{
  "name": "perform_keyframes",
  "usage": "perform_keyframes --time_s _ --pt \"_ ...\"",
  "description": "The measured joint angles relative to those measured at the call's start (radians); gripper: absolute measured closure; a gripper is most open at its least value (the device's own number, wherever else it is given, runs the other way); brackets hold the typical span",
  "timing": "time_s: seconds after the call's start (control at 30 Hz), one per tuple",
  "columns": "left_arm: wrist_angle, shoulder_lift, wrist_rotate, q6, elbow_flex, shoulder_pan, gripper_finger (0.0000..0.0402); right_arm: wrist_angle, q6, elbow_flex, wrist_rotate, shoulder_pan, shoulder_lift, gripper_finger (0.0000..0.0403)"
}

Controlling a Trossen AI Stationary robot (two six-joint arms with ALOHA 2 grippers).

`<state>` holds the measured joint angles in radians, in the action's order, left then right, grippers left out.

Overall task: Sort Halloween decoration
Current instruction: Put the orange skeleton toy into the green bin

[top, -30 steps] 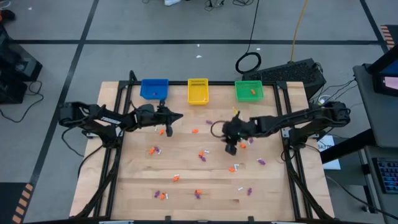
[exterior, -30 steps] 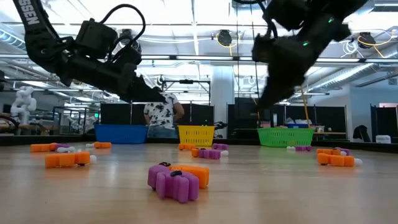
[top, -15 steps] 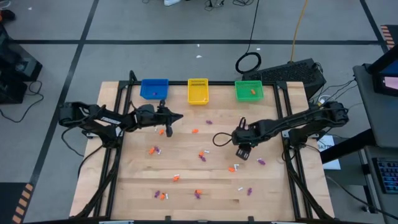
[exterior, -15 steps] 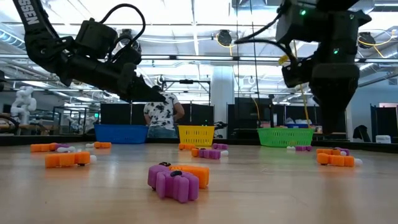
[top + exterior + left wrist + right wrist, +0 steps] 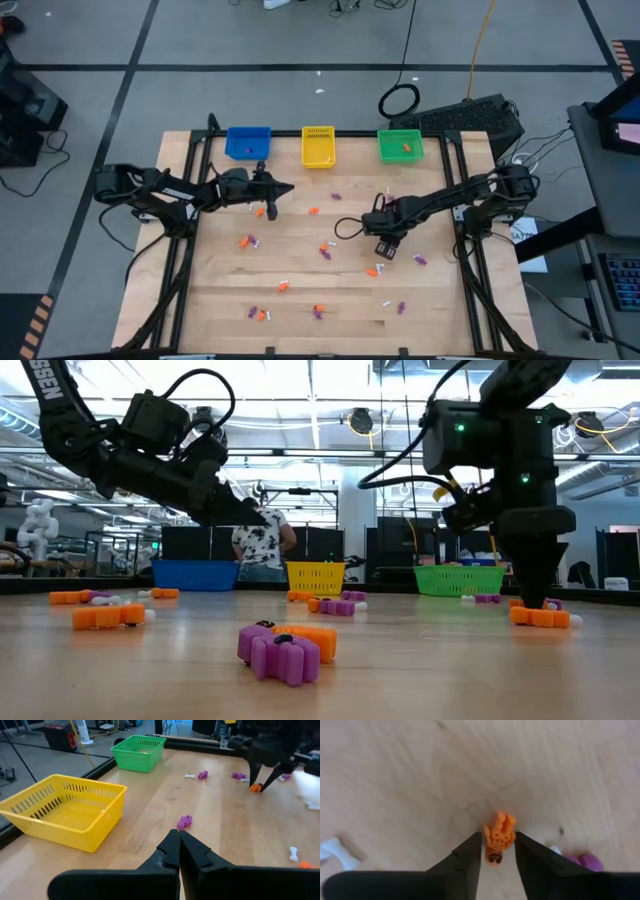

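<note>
Small orange, purple and white trinkets lie scattered over the wooden table (image 5: 230, 290). My right gripper (image 5: 386, 248) points straight down at the table right of its middle. It is open, with one finger on each side of an orange trinket (image 5: 499, 839) that lies flat on the wood. That trinket also shows in the left wrist view (image 5: 256, 788) and the low view (image 5: 540, 617). My left gripper (image 5: 272, 196) is shut on nothing and hovers above the table's far left part, over another orange trinket (image 5: 260, 211). My right gripper comes at the orange trinket (image 5: 499, 839) from above, pointing down, with a fingertip (image 5: 475, 845) close on either side. The trinket lies on the table. Whether the fingers touch it, I cannot tell.
Blue (image 5: 248, 142), yellow (image 5: 318, 146) and green (image 5: 401, 146) baskets stand in a row along the far edge. The green one holds an orange trinket (image 5: 407, 147). A white piece (image 5: 332, 851) and a purple one (image 5: 585, 861) lie close to the right gripper. Metal frame rails run along both sides.
My right gripper has swung a little toward the table's right and near edge, turned to point straight down and dropped to the table over the orange trinket. My left arm has kept still.
</note>
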<state>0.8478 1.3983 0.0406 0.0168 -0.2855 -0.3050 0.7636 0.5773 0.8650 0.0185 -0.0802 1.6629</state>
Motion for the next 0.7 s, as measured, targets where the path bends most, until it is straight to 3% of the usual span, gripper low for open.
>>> perform_keyframes --time_s 0.23,0.47,0.57,0.7 --pt "0.000 0.000 0.078 0.111 0.000 0.000 0.0402 -0.064 -0.032 -0.006 0.007 -0.002 -0.063 0.0391" --pt "-0.003 0.000 0.148 0.308 -0.007 0.004 0.0402 -0.324 -0.150 -0.007 0.125 -0.015 -0.134 0.0386" --pt "-0.004 0.000 0.151 0.371 -0.018 0.027 0.0394 -0.495 -0.274 -0.007 0.215 -0.025 -0.127 0.0392" --pt "-0.018 0.005 0.168 0.442 -0.051 0.078 0.0354 -0.720 -0.496 -0.006 0.343 -0.034 -0.105 0.0400"
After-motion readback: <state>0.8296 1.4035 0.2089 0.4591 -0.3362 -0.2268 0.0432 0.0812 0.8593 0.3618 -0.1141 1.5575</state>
